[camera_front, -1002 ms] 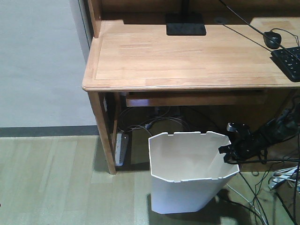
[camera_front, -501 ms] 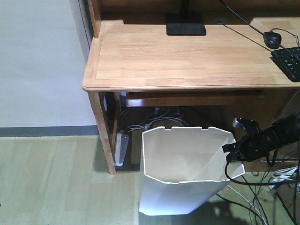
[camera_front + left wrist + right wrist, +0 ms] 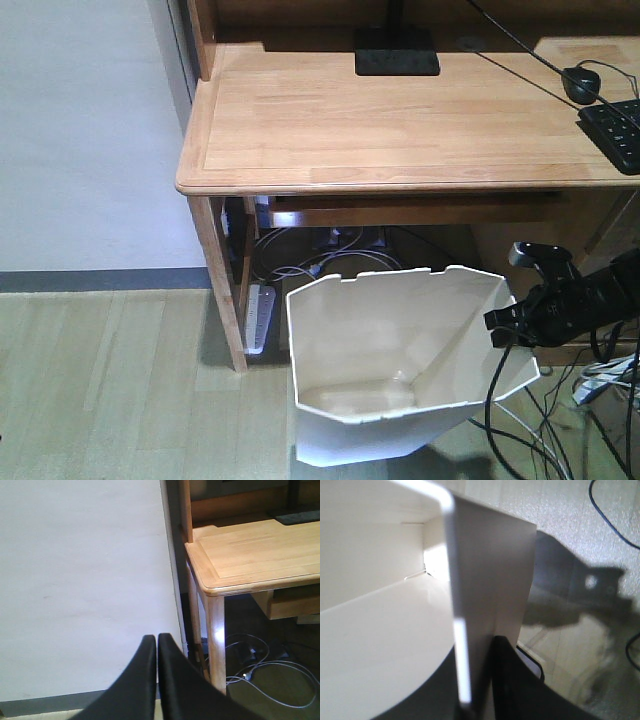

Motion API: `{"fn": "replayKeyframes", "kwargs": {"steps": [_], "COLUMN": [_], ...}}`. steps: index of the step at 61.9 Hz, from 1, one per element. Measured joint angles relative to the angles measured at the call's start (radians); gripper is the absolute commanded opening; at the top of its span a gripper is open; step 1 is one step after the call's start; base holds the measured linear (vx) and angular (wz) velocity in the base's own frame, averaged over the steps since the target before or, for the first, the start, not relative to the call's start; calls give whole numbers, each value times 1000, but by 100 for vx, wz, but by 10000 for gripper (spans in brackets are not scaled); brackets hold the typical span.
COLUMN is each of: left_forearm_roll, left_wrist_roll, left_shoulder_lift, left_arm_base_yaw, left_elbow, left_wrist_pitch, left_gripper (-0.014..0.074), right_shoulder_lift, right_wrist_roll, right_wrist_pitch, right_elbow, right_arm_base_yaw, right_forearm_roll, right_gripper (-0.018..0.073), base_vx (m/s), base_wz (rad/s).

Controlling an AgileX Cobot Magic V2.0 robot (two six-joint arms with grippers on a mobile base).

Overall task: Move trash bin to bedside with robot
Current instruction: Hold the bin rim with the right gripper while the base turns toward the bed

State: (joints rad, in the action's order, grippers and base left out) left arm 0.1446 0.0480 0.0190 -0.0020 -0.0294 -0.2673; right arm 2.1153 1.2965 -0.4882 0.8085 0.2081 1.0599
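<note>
Your right hand point(image 3: 503, 324) is clenched on the tilted trash bin point(image 3: 370, 345) by its thin rim; yank and it slips or topples.

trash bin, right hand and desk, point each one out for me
trash bin point(image 3: 380, 335), front-facing view, on its inner back wall.
right hand point(image 3: 503, 327), front-facing view, between the fingertips clamped on the bin's right rim.
desk point(image 3: 350, 120), front-facing view, on a bare part of the wooden top.
</note>
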Motion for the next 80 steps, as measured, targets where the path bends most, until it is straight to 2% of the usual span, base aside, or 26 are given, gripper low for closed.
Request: {"fn": "replayKeyframes", "kwargs": {"steps": [26, 55, 80], "left_forearm_roll": [0, 0, 0], "left_wrist_roll": [0, 0, 0], "left_shoulder_lift": [0, 0, 0], "left_arm_base_yaw": [0, 0, 0], "left_elbow": [0, 0, 0], "left_wrist_pitch": [0, 0, 0], "left_gripper": [-6, -6, -6], "right_shoulder_lift": [-23, -23, -23], "right_wrist_roll": [17, 17, 17], "right_wrist_pitch": [-121, -89, -93], "right_elbow": [-5, -6, -6], "right_arm_base_yaw": [-5, -4, -4], "right_forearm_roll": [-7, -13, -16], "right_gripper": [-6, -6, -6], "base_vx": [0, -1, -5], "base_wz": [0, 5, 29]}}
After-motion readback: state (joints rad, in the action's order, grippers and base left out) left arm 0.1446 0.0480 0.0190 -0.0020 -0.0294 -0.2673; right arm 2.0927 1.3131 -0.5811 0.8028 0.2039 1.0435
